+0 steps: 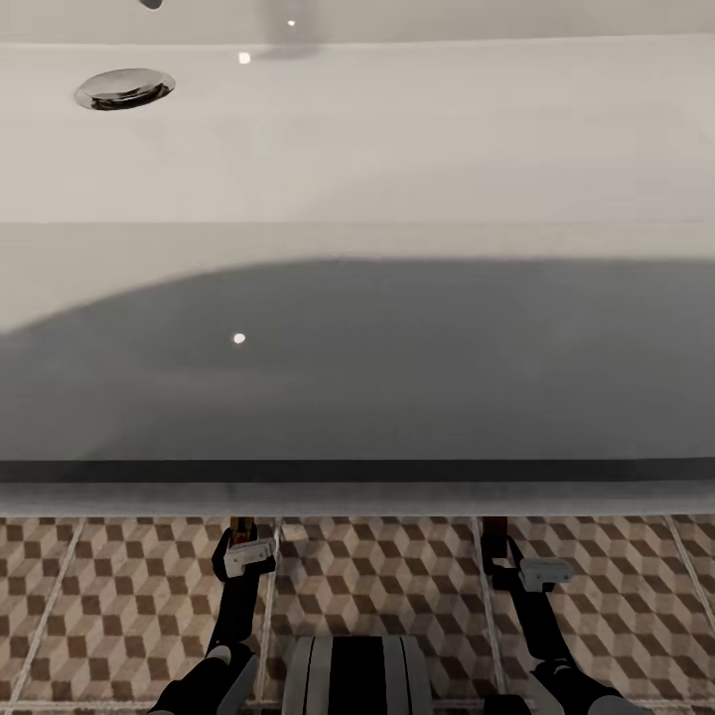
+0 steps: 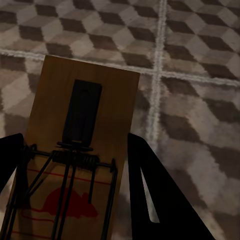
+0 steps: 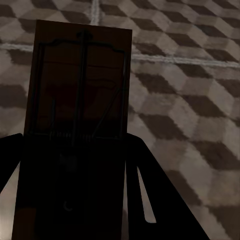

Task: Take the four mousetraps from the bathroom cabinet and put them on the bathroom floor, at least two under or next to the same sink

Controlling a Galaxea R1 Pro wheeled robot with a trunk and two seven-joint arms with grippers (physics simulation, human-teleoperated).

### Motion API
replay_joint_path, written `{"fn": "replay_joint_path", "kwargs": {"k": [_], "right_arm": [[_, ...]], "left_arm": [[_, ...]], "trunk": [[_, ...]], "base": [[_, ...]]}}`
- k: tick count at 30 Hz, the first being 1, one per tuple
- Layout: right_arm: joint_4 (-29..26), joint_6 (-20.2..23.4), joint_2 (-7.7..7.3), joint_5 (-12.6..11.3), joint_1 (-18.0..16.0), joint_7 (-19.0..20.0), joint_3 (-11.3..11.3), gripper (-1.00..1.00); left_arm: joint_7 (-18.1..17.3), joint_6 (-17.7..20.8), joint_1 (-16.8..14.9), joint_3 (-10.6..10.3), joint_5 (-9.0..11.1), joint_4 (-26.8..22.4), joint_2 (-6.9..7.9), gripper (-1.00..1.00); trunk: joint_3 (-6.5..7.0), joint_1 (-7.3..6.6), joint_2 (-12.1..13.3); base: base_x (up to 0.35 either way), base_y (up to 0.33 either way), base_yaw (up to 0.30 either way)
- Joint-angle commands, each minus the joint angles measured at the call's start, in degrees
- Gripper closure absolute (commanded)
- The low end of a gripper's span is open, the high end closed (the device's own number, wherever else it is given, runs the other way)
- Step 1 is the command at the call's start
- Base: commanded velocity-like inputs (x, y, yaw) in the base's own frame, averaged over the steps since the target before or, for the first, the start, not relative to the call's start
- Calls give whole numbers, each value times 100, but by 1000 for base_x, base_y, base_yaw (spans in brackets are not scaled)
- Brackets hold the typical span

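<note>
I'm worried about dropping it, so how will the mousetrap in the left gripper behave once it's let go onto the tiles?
The mousetrap looks like a flat, stiff wooden board, so it should probably land flat and not roll. It seems light, so it might slide on the smooth floor. Its wire spring could snap if jolted.

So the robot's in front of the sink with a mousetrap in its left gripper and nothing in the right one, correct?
Not quite. The right gripper holds a mousetrap too, as the right wrist view shows. The left gripper does hold a mousetrap, in front of the sink.
</note>
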Motion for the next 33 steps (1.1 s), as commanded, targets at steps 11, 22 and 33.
{"fn": "replay_joint_path", "kwargs": {"k": [11, 22, 33], "right_arm": [[-5, 82, -1, -30, -16, -2, 61, 100], [-278, 1178, -1, -28, -127, -1, 62, 100], [-297, 1846, -1, -14, -261, -2, 62, 100]], "left_arm": [[20, 142, -3, -64, 35, -1, 8, 100], [21, 1197, -21, -66, 38, -152, 31, 100], [29, 1879, -213, -58, 53, -172, 37, 100]], "trunk": [[-3, -1, -1], [-3, -1, -1], [-3, -1, -1]], "base": [[0, 0, 0], [0, 0, 0], [0, 0, 0]]}}
